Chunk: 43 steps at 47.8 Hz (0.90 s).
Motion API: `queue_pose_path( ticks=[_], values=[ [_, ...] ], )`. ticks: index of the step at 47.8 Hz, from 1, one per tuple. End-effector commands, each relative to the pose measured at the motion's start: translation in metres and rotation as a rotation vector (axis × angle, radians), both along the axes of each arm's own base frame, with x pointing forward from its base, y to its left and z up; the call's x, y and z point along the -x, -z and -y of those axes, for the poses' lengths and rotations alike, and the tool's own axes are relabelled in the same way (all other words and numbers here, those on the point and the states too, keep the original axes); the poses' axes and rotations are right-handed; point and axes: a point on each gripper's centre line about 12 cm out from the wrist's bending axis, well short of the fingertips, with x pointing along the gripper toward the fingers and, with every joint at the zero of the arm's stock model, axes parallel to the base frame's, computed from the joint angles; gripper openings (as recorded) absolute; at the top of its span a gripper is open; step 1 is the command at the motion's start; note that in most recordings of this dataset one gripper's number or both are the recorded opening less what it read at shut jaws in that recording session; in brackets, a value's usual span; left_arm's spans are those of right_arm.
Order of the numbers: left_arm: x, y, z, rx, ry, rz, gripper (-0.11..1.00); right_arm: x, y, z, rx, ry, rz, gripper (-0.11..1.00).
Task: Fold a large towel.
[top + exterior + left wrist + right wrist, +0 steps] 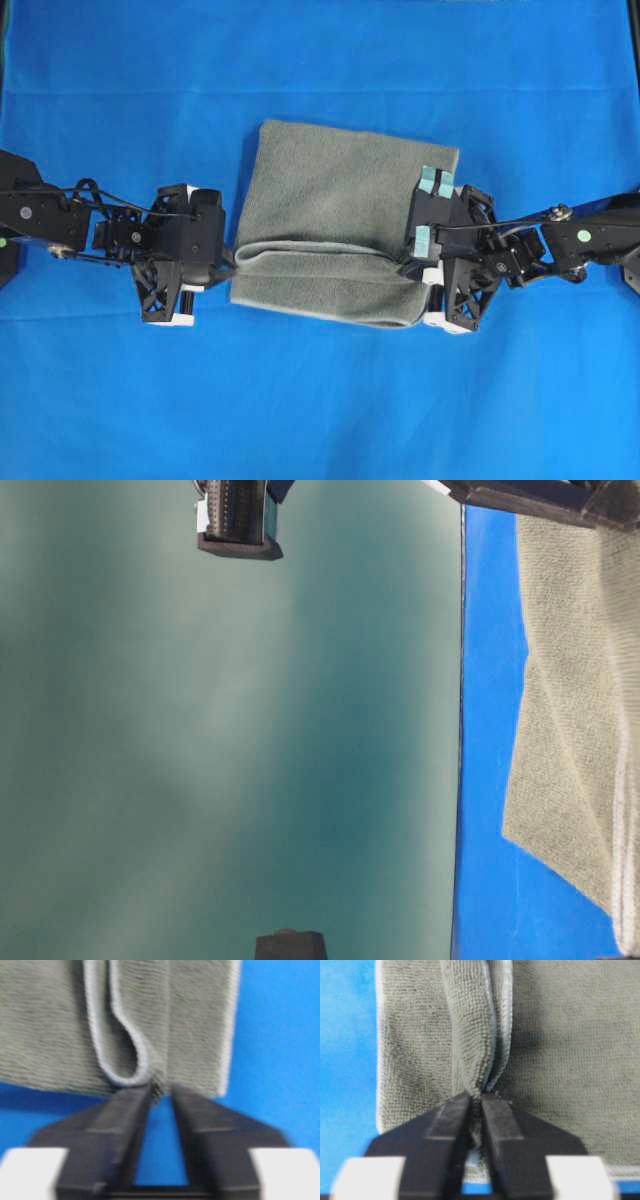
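Because the large grey-green fuzzy microfibre towel [345, 225] lies partly doubled in the middle of the bright blue table cloth [320, 400], I have an arm at each end of its raised fold ridge, which I judge suits carrying that fold across. My left gripper [159, 1094] has its fingers [132, 1110] a little apart, tips pinching the towel's edge. My right gripper [479, 1102] pinches the bunched ridge, narrowly parted.
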Motion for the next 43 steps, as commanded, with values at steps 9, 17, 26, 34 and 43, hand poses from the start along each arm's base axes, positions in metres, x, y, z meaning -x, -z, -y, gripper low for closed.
queue_pose_path(
  ticks=[9, 17, 26, 34, 43],
  values=[
    [-0.007, -0.018, 0.022, 0.008, 0.064, 0.056, 0.8, -0.006, -0.014, -0.031, -0.005, -0.083, 0.036, 0.66],
    [0.003, -0.03, 0.048, 0.022, 0.144, 0.082, 0.77, -0.005, -0.027, -0.066, -0.017, -0.179, 0.077, 0.57],
    [0.016, -0.054, 0.061, 0.056, 0.171, 0.111, 0.75, -0.002, -0.055, -0.08, -0.03, -0.215, 0.141, 0.57],
    [0.024, -0.081, 0.055, 0.064, 0.169, 0.169, 0.75, 0.007, -0.089, -0.073, -0.019, -0.204, 0.206, 0.57],
    [0.033, -0.118, 0.037, 0.076, 0.124, 0.289, 0.74, 0.028, -0.136, -0.055, 0.056, -0.188, 0.302, 0.57]
  ],
)
